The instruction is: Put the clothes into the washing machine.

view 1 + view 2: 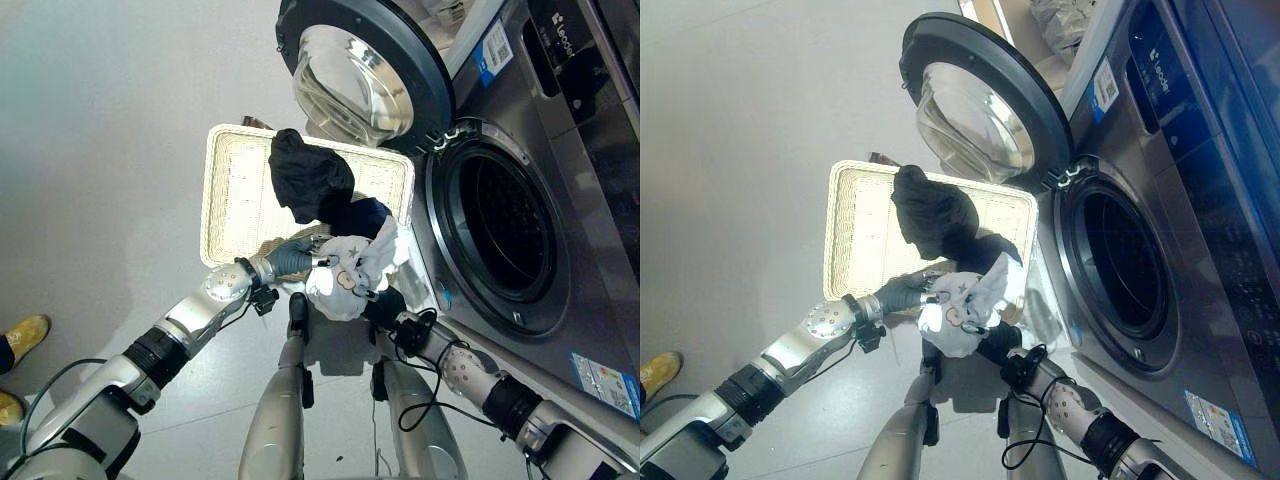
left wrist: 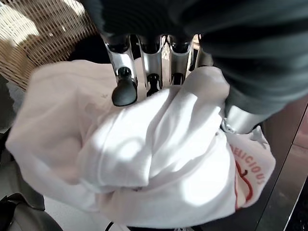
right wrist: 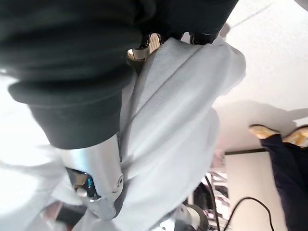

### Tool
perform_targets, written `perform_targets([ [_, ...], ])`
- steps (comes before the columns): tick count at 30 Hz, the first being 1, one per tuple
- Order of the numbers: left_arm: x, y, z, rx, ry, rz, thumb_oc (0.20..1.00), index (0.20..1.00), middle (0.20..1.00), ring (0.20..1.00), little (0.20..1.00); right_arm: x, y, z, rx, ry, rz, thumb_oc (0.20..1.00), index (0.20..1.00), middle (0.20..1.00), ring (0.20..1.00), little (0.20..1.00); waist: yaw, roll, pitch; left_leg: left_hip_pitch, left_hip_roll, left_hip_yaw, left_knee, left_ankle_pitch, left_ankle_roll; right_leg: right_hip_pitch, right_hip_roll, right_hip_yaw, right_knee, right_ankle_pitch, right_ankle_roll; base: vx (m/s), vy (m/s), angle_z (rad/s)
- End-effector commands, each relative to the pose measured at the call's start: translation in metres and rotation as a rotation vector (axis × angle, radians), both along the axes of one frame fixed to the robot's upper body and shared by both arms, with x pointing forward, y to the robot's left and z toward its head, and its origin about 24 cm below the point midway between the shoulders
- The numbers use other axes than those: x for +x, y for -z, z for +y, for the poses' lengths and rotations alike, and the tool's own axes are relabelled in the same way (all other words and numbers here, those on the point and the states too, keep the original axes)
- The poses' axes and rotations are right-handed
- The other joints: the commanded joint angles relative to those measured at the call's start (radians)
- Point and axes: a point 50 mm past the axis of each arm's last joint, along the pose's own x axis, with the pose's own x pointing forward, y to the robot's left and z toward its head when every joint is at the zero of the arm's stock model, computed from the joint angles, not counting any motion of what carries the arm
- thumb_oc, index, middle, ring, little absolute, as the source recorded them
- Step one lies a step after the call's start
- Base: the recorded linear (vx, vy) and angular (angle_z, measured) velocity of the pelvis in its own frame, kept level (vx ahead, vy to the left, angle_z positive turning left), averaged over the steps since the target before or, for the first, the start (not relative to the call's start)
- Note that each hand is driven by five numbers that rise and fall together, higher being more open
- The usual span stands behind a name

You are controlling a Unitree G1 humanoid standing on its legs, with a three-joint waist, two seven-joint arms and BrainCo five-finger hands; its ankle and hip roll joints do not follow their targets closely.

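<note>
A bunched white garment [image 1: 345, 275] with a red print hangs between my two hands, in front of the basket's near right corner. My left hand [image 1: 292, 260] comes in from the left, its fingers [image 2: 124, 89] curled into the cloth. Under the garment's right side sits my right hand [image 1: 384, 306], its thumb [image 3: 98, 168] pressed into the white cloth [image 3: 173, 120] and its fingers buried in the folds. The washing machine's round opening [image 1: 510, 235] lies just right of the garment, with its door [image 1: 360, 70] swung wide open. A black garment [image 1: 308, 175] and a navy one [image 1: 362, 214] lie in the basket.
The cream wicker basket [image 1: 235, 190] stands on the grey floor left of the machine, below the open door. A person's yellow shoes [image 1: 25, 335] show at the far left edge. A label [image 1: 608, 384] is stuck on the machine's front.
</note>
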Motion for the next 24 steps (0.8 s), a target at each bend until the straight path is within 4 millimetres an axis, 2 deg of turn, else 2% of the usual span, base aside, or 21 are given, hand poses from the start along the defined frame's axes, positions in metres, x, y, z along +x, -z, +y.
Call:
perform_targets([
  [1,-0.034,0.004,-0.045,-0.023,0.320,0.035,0.200,0.200,0.200,0.200,0.200,0.014,-0.038,0.014,0.113,0.023,-0.136,0.200,0.200,0.200,0.200,0.200,-0.024,0.011,-0.021,-0.010,-0.116,0.014,0.052,-0.090,0.047,-0.008,-0.003,-0.037,0.036,-0.037,0.062,0.04,0.028,-0.04],
  [4,-0.034,0.005,-0.047,-0.003,0.323,0.052,0.200,0.200,0.200,0.200,0.200,0.015,-0.040,0.015,0.106,0.031,-0.139,0.200,0.200,0.200,0.200,0.200,-0.026,0.013,-0.021,-0.013,-0.117,0.016,0.055,-0.092,0.048,-0.011,-0.004,-0.034,0.038,-0.035,0.062,0.03,0.014,-0.08],
  [5,-0.034,0.007,-0.048,0.002,0.309,0.057,0.592,0.592,0.592,0.592,0.592,0.015,-0.040,0.015,0.099,0.034,-0.142,0.200,0.200,0.200,0.200,0.200,-0.026,0.013,-0.021,-0.016,-0.117,0.017,0.058,-0.093,0.048,-0.014,-0.005,-0.033,0.040,-0.036,0.063,0.03,0.000,-0.07],
  [6,-0.033,0.007,-0.047,0.005,0.296,0.056,0.592,0.592,0.592,0.592,0.592,0.015,-0.040,0.015,0.096,0.036,-0.142,0.200,0.200,0.200,0.200,0.200,-0.026,0.014,-0.021,-0.017,-0.117,0.017,0.059,-0.094,0.049,-0.015,-0.005,-0.033,0.041,-0.037,0.063,0.03,-0.011,-0.05],
  [7,-0.030,0.008,-0.046,0.014,0.243,0.044,1.000,1.000,1.000,1.000,1.000,0.015,-0.038,0.015,0.089,0.048,-0.140,0.200,0.200,0.200,0.200,0.200,-0.026,0.015,-0.021,-0.024,-0.117,0.018,0.064,-0.095,0.050,-0.022,-0.005,-0.032,0.045,-0.038,0.063,0.03,-0.018,-0.04],
  [9,-0.028,0.010,-0.045,0.018,0.206,0.033,1.000,1.000,1.000,1.000,1.000,0.016,-0.037,0.014,0.082,0.062,-0.142,0.200,0.200,0.200,0.200,0.200,-0.027,0.016,-0.021,-0.029,-0.117,0.017,0.067,-0.095,0.050,-0.025,-0.004,-0.031,0.048,-0.040,0.062,0.04,-0.029,-0.03],
  [11,-0.018,0.012,-0.034,-0.034,-0.002,-0.012,1.000,1.000,1.000,1.000,1.000,0.017,-0.032,0.010,0.085,0.103,-0.142,0.200,0.200,0.200,0.200,0.200,-0.025,0.020,-0.021,-0.043,-0.118,0.013,0.076,-0.095,0.050,-0.038,-0.003,-0.027,0.057,-0.045,0.059,0.05,-0.060,-0.01],
  [13,-0.016,0.013,-0.031,-0.044,-0.065,-0.010,1.000,1.000,1.000,1.000,1.000,0.017,-0.031,0.010,0.088,0.112,-0.139,0.200,0.200,0.200,0.200,0.200,-0.024,0.021,-0.021,-0.046,-0.118,0.013,0.078,-0.095,0.051,-0.040,-0.003,-0.027,0.058,-0.045,0.058,0.03,-0.048,0.00],
  [14,-0.005,0.022,-0.015,-0.096,-0.300,0.027,1.000,1.000,1.000,1.000,1.000,0.018,-0.028,0.007,0.111,0.146,-0.132,0.200,0.200,0.200,0.200,0.200,-0.020,0.024,-0.021,-0.060,-0.119,0.009,0.084,-0.093,0.052,-0.053,-0.001,-0.030,0.069,-0.051,0.056,0.05,-0.078,0.00],
  [16,0.003,0.029,0.001,-0.131,-0.475,0.032,1.000,1.000,1.000,1.000,1.000,0.021,-0.027,0.003,0.131,0.182,-0.129,0.200,0.200,0.200,0.200,0.200,-0.017,0.026,-0.021,-0.072,-0.120,0.007,0.089,-0.091,0.051,-0.064,0.000,-0.033,0.078,-0.056,0.055,0.05,-0.109,0.03],
  [17,0.007,0.038,0.018,-0.177,-0.658,0.039,1.000,1.000,1.000,1.000,1.000,0.024,-0.025,-0.004,0.158,0.227,-0.121,0.200,0.200,0.200,0.200,0.200,-0.014,0.030,-0.021,-0.081,-0.120,0.005,0.094,-0.092,0.049,-0.071,-0.002,-0.039,0.085,-0.064,0.054,0.04,-0.100,0.03],
  [19,0.008,0.040,0.027,-0.211,-0.746,0.036,1.000,1.000,1.000,1.000,1.000,0.027,-0.027,-0.009,0.173,0.259,-0.121,0.200,0.200,0.200,0.200,0.200,-0.012,0.032,-0.021,-0.091,-0.121,0.006,0.097,-0.090,0.048,-0.082,-0.001,-0.040,0.088,-0.063,0.053,0.06,-0.106,0.02],
  [20,0.007,0.047,0.041,-0.288,-0.907,0.040,1.000,1.000,1.000,1.000,1.000,0.032,-0.027,-0.020,0.200,0.338,-0.106,0.200,0.200,0.200,0.200,0.200,-0.010,0.038,-0.021,-0.099,-0.120,0.007,0.100,-0.089,0.045,-0.091,0.000,-0.043,0.099,-0.072,0.051,0.07,-0.110,0.01],
  [24,0.005,0.054,0.054,-0.356,-1.055,0.036,1.000,1.000,1.000,1.000,1.000,0.038,-0.028,-0.035,0.224,0.425,-0.105,0.200,0.200,0.200,0.200,0.200,-0.007,0.048,-0.021,-0.124,-0.120,0.009,0.110,-0.086,0.040,-0.116,-0.001,-0.045,0.119,-0.078,0.048,0.04,-0.069,0.00],
])
